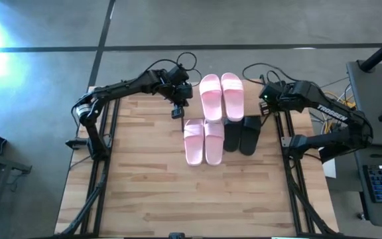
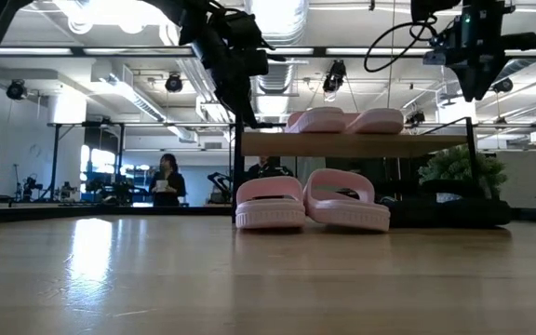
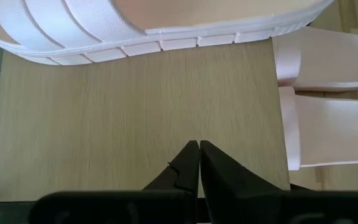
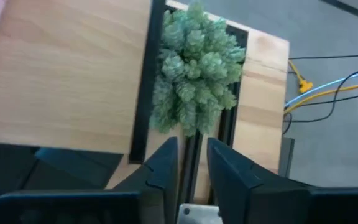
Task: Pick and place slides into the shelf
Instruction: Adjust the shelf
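Hidden from above: the middle of the low light-wood shelf board [image 1: 194, 99], covered by two light pink slides [image 1: 221, 96] at upper centre. Cut off by the top edge in the left wrist view: one pale pink ribbed-sole slide [image 3: 154, 22]. Dark and indistinct at lower right of the low view: two black slides [image 2: 445, 209] under the board. Too small to tell: a person [image 2: 167, 179] at centre left, far behind.
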Robot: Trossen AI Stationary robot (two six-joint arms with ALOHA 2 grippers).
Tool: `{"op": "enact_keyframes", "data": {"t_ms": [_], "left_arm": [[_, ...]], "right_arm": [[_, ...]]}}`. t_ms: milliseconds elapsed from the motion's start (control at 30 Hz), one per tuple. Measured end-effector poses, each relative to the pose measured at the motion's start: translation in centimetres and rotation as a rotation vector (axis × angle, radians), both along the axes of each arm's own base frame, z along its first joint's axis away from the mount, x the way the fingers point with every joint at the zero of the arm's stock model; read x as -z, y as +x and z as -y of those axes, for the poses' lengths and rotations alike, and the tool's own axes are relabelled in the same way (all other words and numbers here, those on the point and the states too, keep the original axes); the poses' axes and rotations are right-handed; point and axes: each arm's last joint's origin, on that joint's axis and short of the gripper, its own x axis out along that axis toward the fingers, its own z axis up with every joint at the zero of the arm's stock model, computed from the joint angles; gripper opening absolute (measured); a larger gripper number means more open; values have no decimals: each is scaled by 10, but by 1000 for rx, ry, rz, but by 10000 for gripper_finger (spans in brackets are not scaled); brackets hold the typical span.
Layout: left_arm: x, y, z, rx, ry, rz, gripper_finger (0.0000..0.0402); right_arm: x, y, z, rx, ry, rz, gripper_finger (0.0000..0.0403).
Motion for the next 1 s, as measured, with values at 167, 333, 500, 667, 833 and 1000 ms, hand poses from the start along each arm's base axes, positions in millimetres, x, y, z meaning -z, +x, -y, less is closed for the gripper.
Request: {"op": "enact_keyframes", "data": {"t_ms": [167,333,500,667,833,1000], "left_arm": [[0,0,0,0,1,4,0],[0,1,0,1,4,10,0],[-1,1,0,2,4,11,0],[-1,1,0,3,3,12,0],[-1,1,0,3,5,15,0],[-1,1,-1,3,8,17,0]], "right_arm": [[1,0,0,23,11,22,106],[6,1,-1,29,40,29,120],[12,6,0,25,65,74,128],[15,9,2,22,60,99,129],[25,10,1,17,104,111,129],[36,14,3,12,120,135,132]]}}
